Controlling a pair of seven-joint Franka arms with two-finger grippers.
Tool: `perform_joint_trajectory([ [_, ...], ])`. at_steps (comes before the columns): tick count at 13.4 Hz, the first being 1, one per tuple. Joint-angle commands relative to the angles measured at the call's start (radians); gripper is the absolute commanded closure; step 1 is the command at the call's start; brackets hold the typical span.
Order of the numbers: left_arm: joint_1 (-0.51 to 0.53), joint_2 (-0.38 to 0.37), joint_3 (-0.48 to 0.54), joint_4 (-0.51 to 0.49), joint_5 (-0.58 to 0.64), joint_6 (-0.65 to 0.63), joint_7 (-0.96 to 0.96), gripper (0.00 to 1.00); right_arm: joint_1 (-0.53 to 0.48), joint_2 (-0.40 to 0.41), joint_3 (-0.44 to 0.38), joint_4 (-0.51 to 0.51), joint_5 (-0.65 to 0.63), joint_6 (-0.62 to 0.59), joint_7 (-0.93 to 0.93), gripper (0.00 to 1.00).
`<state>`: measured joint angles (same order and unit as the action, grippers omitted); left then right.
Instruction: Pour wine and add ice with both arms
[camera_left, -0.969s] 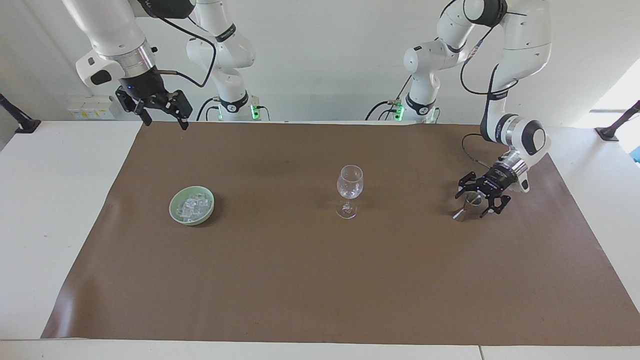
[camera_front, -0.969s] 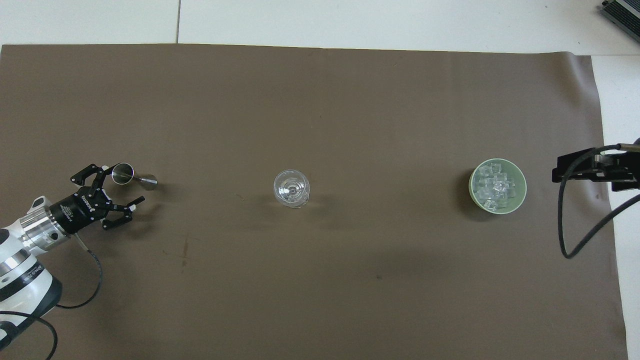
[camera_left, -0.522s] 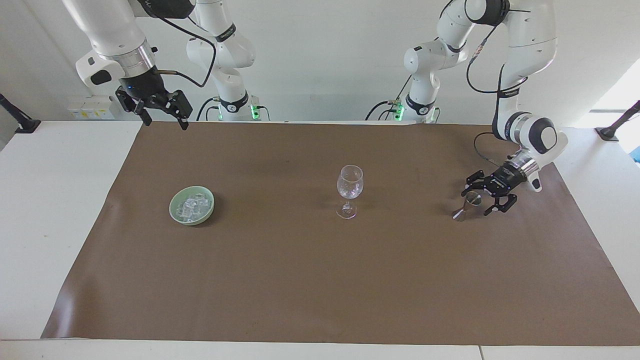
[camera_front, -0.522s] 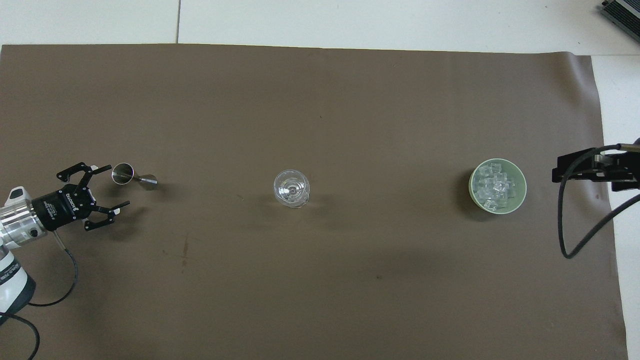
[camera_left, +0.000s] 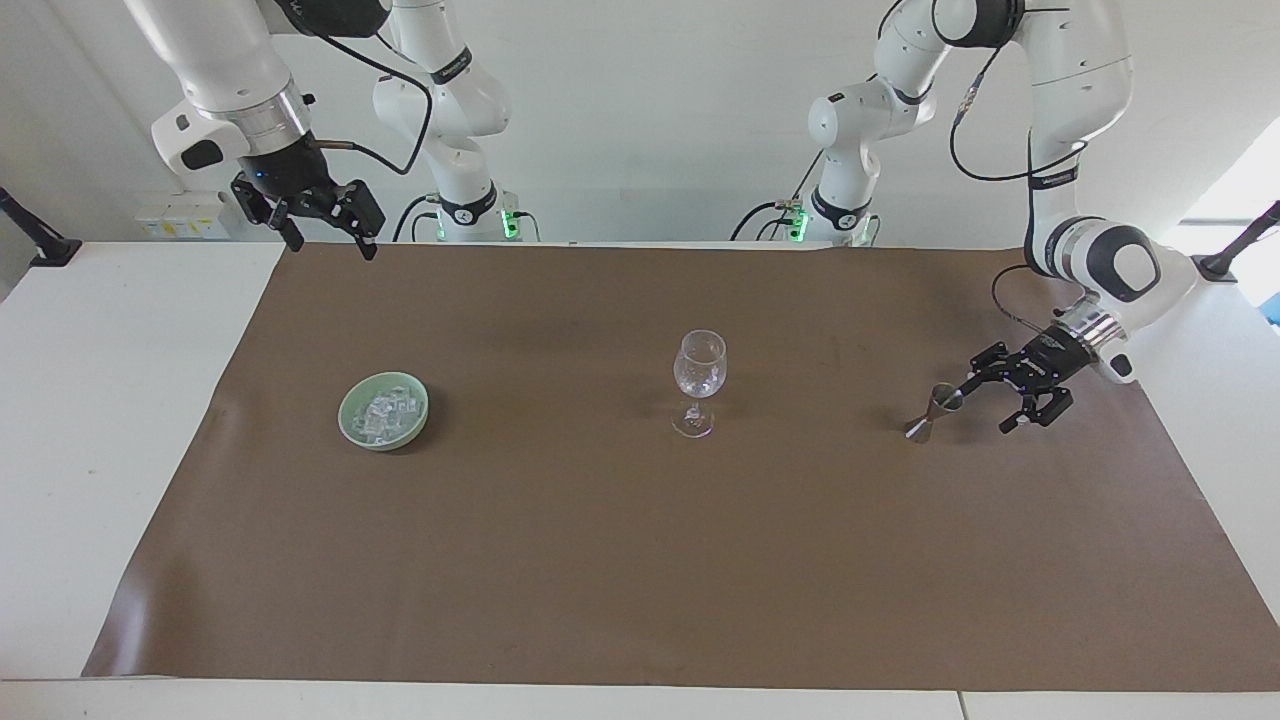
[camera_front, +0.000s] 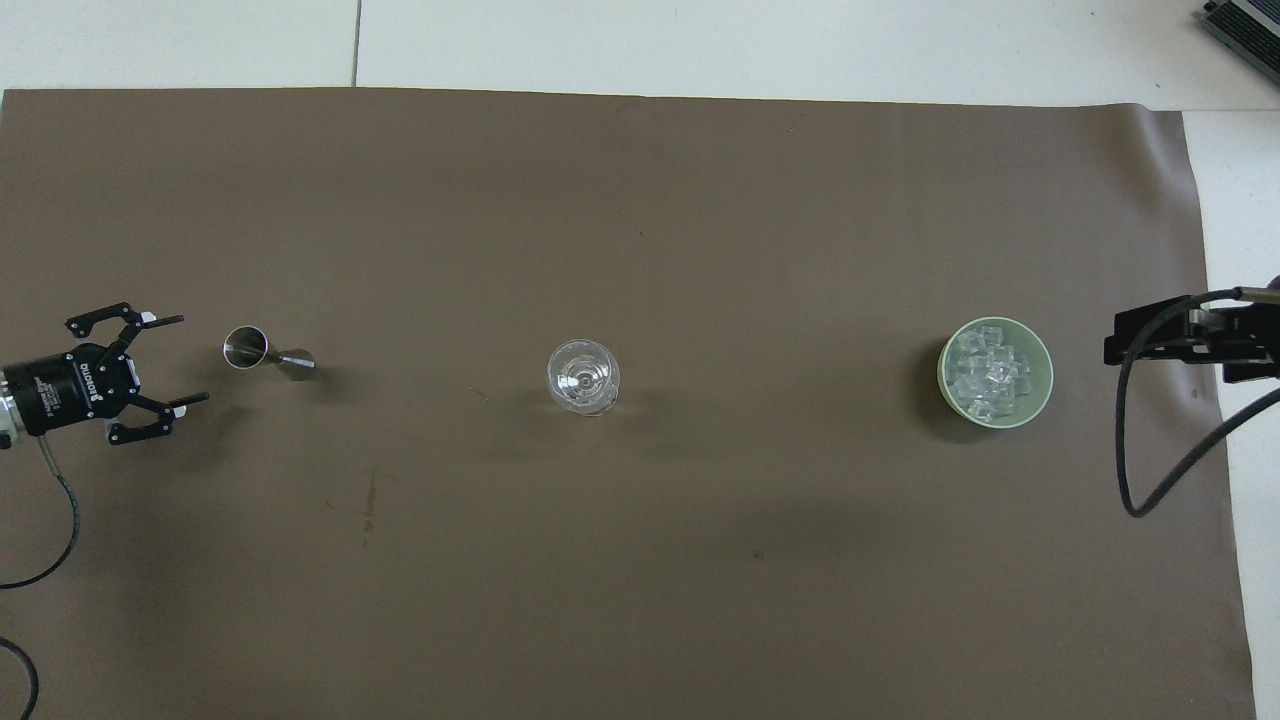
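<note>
Facing view showed the left gripper (camera_left: 1008, 397) backed off from the metal jigger (camera_left: 932, 410), which it had straddled a second before; now it hung low at the jigger's 3 o'clock, just beside it, jaws spread wide and empty. The jigger stood upright on the brown mat (camera_left: 640, 560), untouched. I judged this a retreat, or a re-approach, not a pour, so the wine step was not yet begun. The wine glass (camera_left: 698, 382) stood at mid-mat, well apart from the jigger at its 3 o'clock and the green bowl (camera_left: 383, 410) at its 9 o'clock. The ice (camera_left: 385, 412) lay heaped in that bowl. The right gripper (camera_left: 322, 222) waited high over the mat's corner nearest the robots, at the bowl's 11 o'clock, unmoved, jaws open and holding nothing.

Overhead view turned things about: the left gripper (camera_front: 150, 362) sat at the jigger's (camera_front: 262, 351) 9 o'clock, clear of it where earlier one finger had been at its rim. The wine glass (camera_front: 583, 377) looked empty, the ice (camera_front: 990, 370) still all in the bowl (camera_front: 1040, 395), and the right gripper (camera_front: 1170, 335) was at the bowl's 3 o'clock.

Count: one jigger, one wine glass, one bowl, one heap of ice cubes too many to number, two grippers.
</note>
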<state>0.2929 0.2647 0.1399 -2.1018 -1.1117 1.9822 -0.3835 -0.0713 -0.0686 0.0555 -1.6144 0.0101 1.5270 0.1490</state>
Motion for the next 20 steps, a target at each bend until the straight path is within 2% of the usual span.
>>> perform_joint_trajectory([
  [1,-0.012,-0.004,-0.003,0.087,0.146,0.017,0.005,0.00,-0.002,-0.016,0.001,-0.016,0.001,-0.010,-0.023,0.00],
  [3,-0.032,-0.005,-0.005,0.163,0.300,0.035,0.009,0.00,-0.004,-0.016,0.001,-0.016,0.001,-0.010,-0.023,0.00],
  [7,-0.116,-0.039,-0.005,0.232,0.541,0.073,0.017,0.00,-0.004,-0.016,0.001,-0.016,0.001,-0.010,-0.023,0.00],
  [10,-0.158,-0.074,-0.009,0.282,0.612,0.061,0.018,0.00,-0.004,-0.016,0.001,-0.016,0.001,-0.010,-0.023,0.00],
  [12,-0.210,-0.078,-0.008,0.342,0.615,0.067,0.006,0.00,-0.002,-0.016,0.001,-0.016,0.001,-0.010,-0.023,0.00],
  [14,-0.224,-0.097,-0.006,0.361,0.616,0.058,0.005,0.00,-0.002,-0.016,0.001,-0.016,0.001,-0.010,-0.023,0.00],
  [17,-0.271,-0.185,-0.016,0.358,0.798,0.041,0.017,0.00,-0.002,-0.016,0.001,-0.016,0.001,-0.010,-0.023,0.00],
  [20,-0.334,-0.245,-0.016,0.359,0.904,0.008,0.020,0.00,-0.002,-0.016,0.001,-0.016,0.001,-0.010,-0.023,0.00],
])
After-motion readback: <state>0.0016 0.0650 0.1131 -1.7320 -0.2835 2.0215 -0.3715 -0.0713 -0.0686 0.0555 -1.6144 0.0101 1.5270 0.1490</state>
